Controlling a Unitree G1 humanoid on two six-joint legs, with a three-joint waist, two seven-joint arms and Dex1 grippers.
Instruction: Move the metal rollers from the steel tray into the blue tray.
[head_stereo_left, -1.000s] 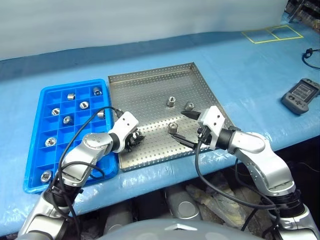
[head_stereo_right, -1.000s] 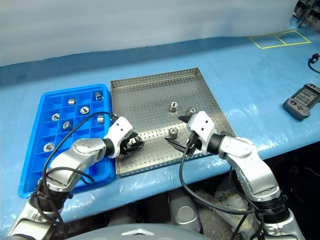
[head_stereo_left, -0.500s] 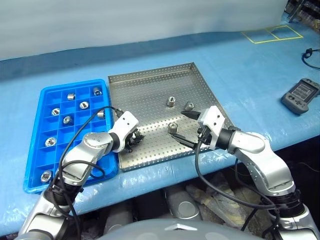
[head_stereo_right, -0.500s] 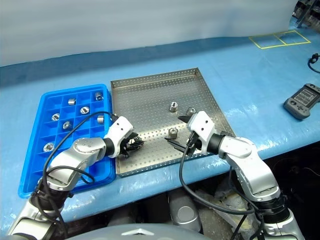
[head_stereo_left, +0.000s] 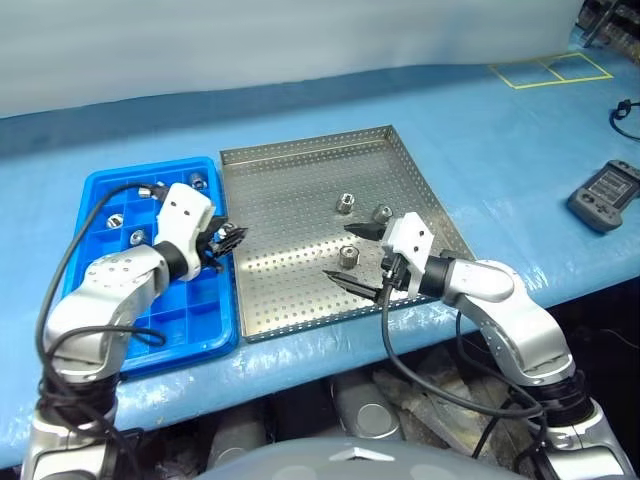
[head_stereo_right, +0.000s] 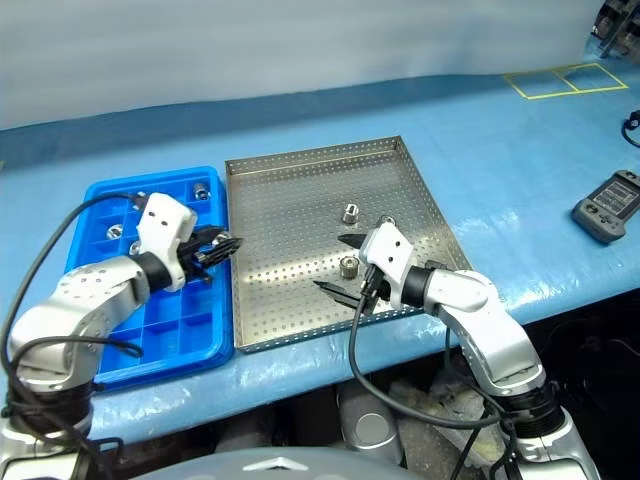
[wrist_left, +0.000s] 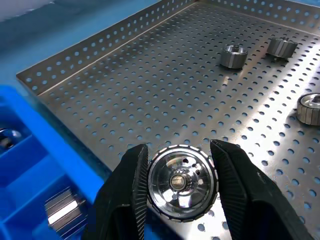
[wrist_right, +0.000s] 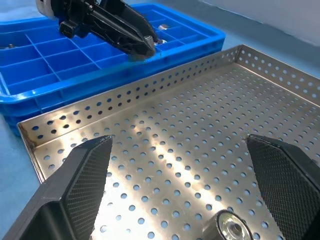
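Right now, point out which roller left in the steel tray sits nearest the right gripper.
The near one, just off the open right gripper, closest to the steel tray's front rim. The other two rollers lie farther back.

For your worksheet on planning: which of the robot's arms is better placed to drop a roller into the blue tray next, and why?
Left. Its pincer is shut on a roller beside the blue tray. The right pincer is open over the steel tray.
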